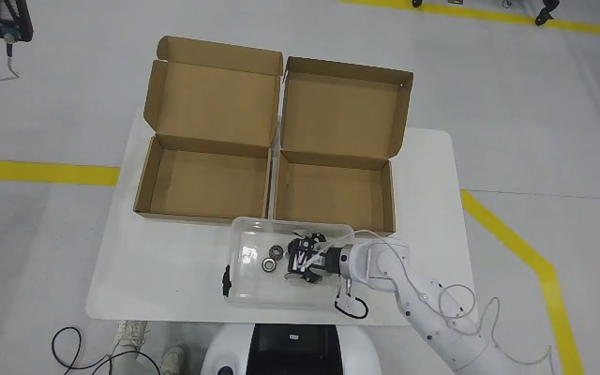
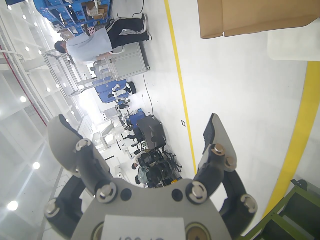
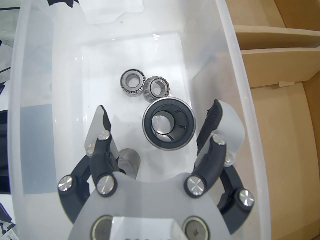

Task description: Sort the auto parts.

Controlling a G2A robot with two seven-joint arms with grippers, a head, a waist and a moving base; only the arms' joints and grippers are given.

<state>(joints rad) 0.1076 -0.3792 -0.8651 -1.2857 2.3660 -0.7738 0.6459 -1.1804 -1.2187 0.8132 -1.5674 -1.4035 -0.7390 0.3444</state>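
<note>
Steel bearing (image 3: 148,126) between open right fingers (image 3: 212,116)
Lower your arm squarely and grip its outer ring, avoiding the small bearings (image 3: 132,82) at nine o'clock; left fingers (image 2: 212,131) also open.

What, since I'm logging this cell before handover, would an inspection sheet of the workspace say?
Surface: white table, carrying two boxes and a bin.
Job's things: left box and right box, cardboard, side by side, lids up. The clear bin in front of them holds a large bearing, two small bearings touching each other, and a metal cylinder partly hidden.
Clutter: nothing seen.
Grippers: right gripper open, inside the bin over the large bearing. Left gripper open, nothing between its fingers, pointing out at the room.
Cables: black cable on the floor beside the table.
Surroundings: yellow floor lines; blue storage shelves.
</note>
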